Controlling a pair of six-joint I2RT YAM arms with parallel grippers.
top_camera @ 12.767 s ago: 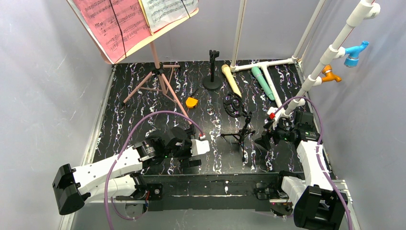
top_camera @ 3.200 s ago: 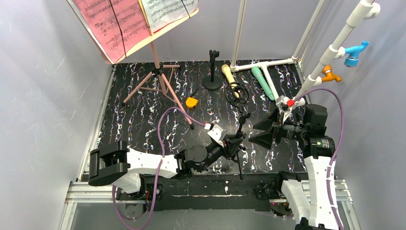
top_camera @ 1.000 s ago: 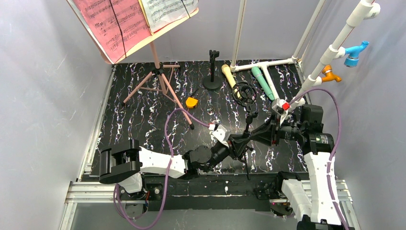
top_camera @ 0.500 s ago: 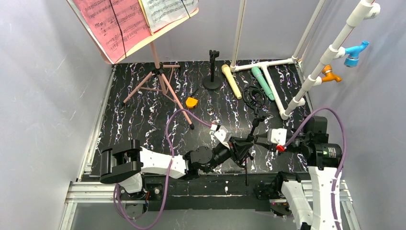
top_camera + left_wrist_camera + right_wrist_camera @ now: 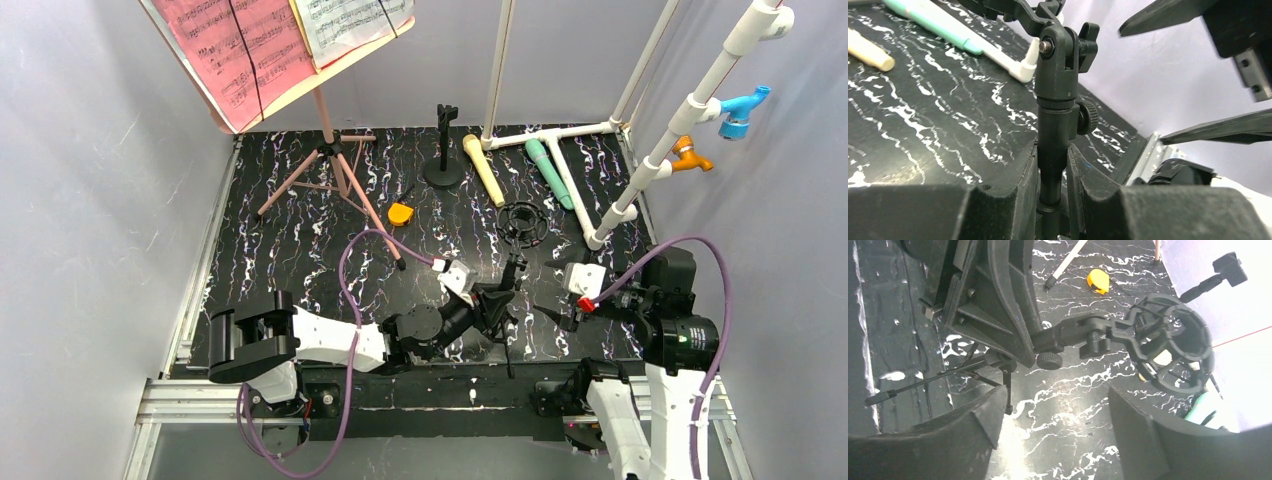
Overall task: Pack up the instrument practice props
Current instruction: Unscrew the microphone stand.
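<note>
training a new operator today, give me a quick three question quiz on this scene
1. True or false: the left pincer is shut on the pole of the black microphone stand.
2. The right pincer is: A) shut on the stand, B) open and empty, C) out of sight.
3. Which lies right beside the white pipe on the table, the beige microphone or the teal microphone?

Key: 1 true; 2 B; 3 the teal one.
</note>
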